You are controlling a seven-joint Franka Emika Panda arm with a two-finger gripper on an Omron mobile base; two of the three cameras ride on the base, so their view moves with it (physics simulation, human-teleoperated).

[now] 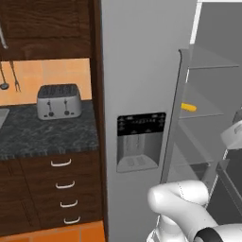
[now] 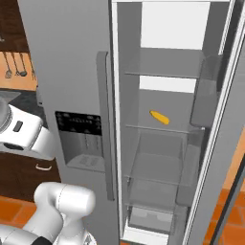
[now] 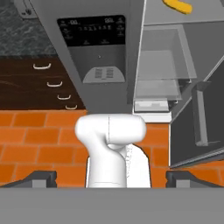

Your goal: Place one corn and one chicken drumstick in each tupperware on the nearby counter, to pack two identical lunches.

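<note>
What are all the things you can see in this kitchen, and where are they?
corn: one, yellow-orange, lying on a glass shelf inside the open fridge
fridge: one, grey, its right door open, beside the counter
dispenser panel: one, black and grey, on the closed fridge door
toaster: one, silver, on the counter against the orange wall
counter: one, dark marbled, left of the fridge
drawers: dark brown, with four curved silver handles, under the counter
hanging utensils: a few, grey, on the wall above the counter
floor: orange tiles
gripper: one, dark fingertips wide apart, open and empty, pointing at the floor before the fridge
</note>
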